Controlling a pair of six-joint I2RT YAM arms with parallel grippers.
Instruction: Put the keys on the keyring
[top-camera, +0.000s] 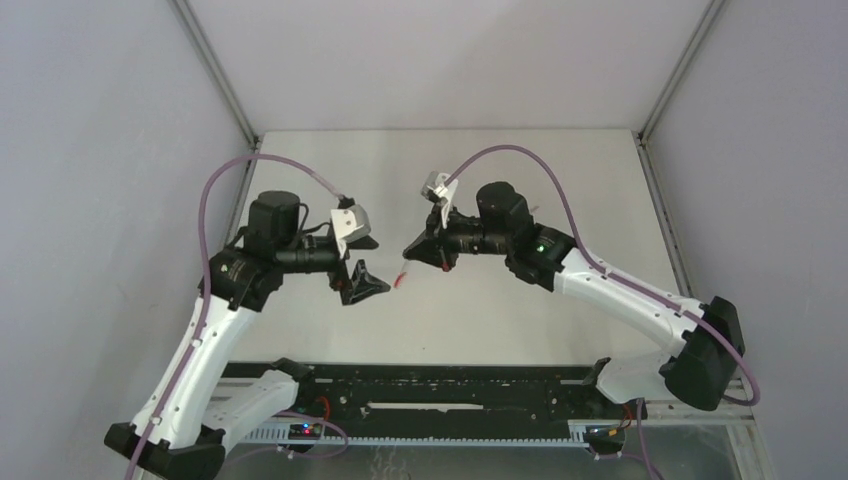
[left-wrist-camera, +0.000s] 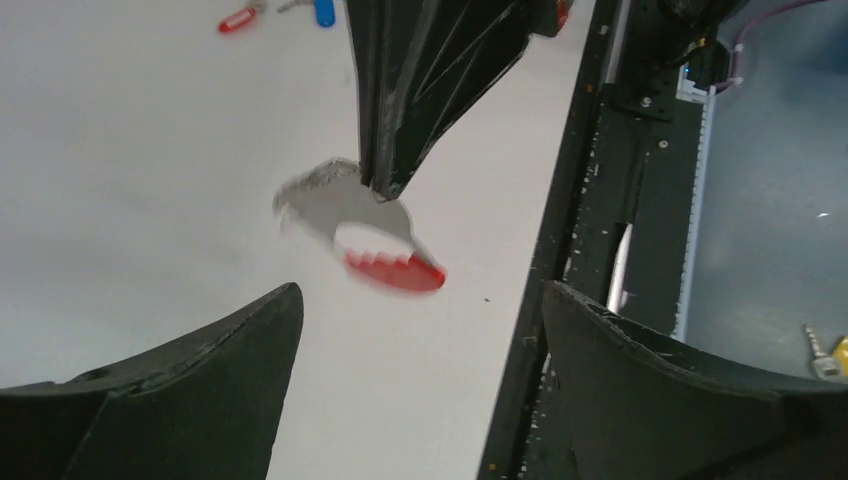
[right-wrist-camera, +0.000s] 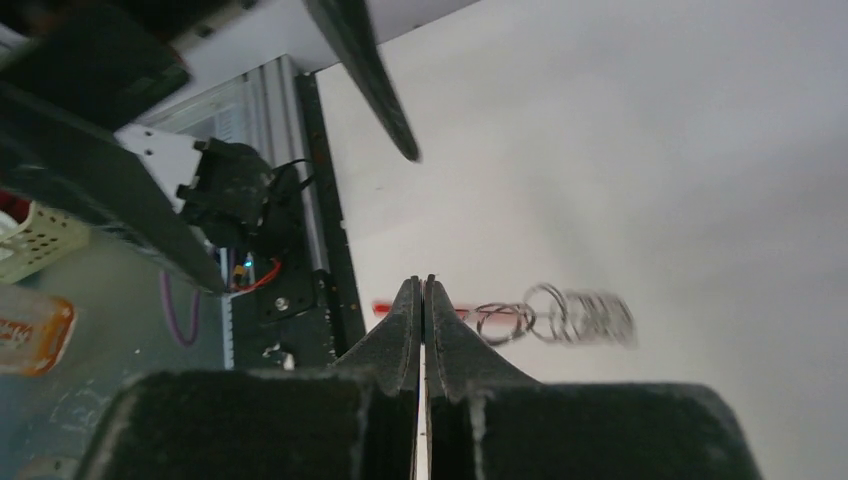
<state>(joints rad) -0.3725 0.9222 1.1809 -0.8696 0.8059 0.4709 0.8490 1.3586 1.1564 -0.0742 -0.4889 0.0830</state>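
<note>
Looks like a handover, or a second grip on the keyring (left-wrist-camera: 395, 273), to open a ring for threading. Keep the right gripper (right-wrist-camera: 421, 295) clenched on it as now, pinching the silver rings above the red band, up in the air over the table's (top-camera: 480, 320) middle. Wait out any swing first: blurred in both wrist views, so probably dangling loose. Bring the left gripper (top-camera: 380, 262), spread wide and grasping nothing, in around the band from just beside it, and close only once centred. Avoid knocking the right fingers.

Seen close: a curved red band hanging lowest, a cluster of thin silver rings above it, small and fiddly. Leave the red-tag key (left-wrist-camera: 240, 18) and blue-tag key (left-wrist-camera: 323, 12) for afterwards. Lying side by side on the table, farther from the near edge than the keyring, not yet threaded.
</note>
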